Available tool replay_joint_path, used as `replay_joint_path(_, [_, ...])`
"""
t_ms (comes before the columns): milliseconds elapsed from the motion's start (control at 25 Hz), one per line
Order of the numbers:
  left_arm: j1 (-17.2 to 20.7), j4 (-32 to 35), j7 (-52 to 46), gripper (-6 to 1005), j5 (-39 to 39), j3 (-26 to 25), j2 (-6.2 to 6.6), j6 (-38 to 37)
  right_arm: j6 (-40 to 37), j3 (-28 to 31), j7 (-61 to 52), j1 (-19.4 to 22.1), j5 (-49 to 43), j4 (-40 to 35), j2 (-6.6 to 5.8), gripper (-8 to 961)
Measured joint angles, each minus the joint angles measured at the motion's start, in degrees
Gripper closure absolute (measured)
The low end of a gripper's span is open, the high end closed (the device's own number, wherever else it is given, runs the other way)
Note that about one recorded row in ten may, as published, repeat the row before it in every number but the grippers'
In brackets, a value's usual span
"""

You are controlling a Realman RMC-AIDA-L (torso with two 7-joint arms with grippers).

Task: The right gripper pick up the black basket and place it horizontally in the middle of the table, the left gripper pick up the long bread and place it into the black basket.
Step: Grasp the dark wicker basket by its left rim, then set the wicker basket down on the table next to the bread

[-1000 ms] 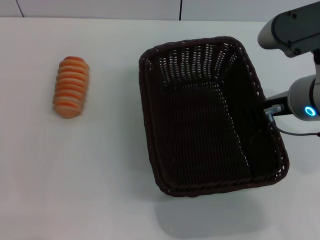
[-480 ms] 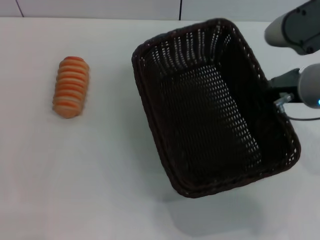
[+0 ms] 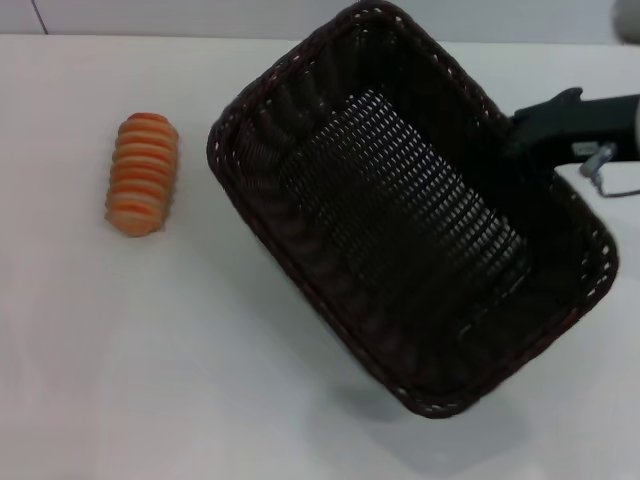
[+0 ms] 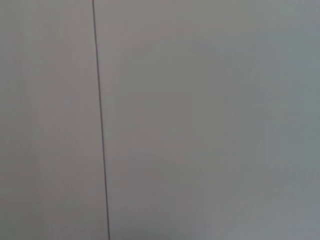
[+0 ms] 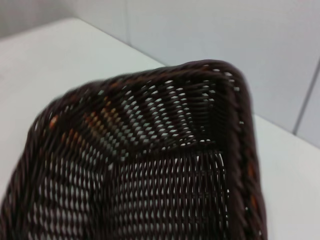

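The right gripper (image 3: 520, 135) clamps the right rim of the black basket (image 3: 400, 215), stiff and seemingly light, tilted above the table's (image 3: 150, 350) right half, while the long bread (image 3: 143, 173) lies near the left edge.

a pale wall (image 3: 200, 15) behind – a thin dark seam (image 4: 100, 125) runs down it.
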State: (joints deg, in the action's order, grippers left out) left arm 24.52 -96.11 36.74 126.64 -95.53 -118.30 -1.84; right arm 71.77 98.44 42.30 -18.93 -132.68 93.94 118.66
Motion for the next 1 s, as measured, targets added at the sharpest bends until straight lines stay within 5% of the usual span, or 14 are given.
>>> replay_joint_path(80, [0.2,-0.7,0.0,185,-0.1,0.0,-0.04,0.4,4.7,8.2,6.7,-2.5,5.7,-4.4,-0.05,770])
replay_joint_path(440, [1.3,-2.5,-0.1,185,-0.2,0.9,-0.09,0.6,15.6,19.1,16.2,-9.2,11.7,-13.4,-1.12,792])
replay_joint_path(560, [1.3,-2.6,-0.1,185,-0.2,1.1,-0.13,0.6,19.7,24.4,19.6,-11.9,15.7,-18.7,-2.35,791])
replay_joint_path(720, [1.3,-2.6,-0.1,185,-0.2,1.1,-0.18,0.6,21.7,26.9,21.1,-13.1,18.1,-22.1,-3.78,791])
replay_joint_path(800, [1.3,-2.6,-0.1,185,-0.2,1.0,-0.18,0.6,23.6,27.6,22.3,-14.1,20.4,-26.0,-5.45,791])
replay_joint_path(1000, [1.3,-2.6,-0.1,185,-0.2,0.9,-0.14,0.6,26.9,26.5,23.0,-16.5,19.3,-29.7,-6.80,791])
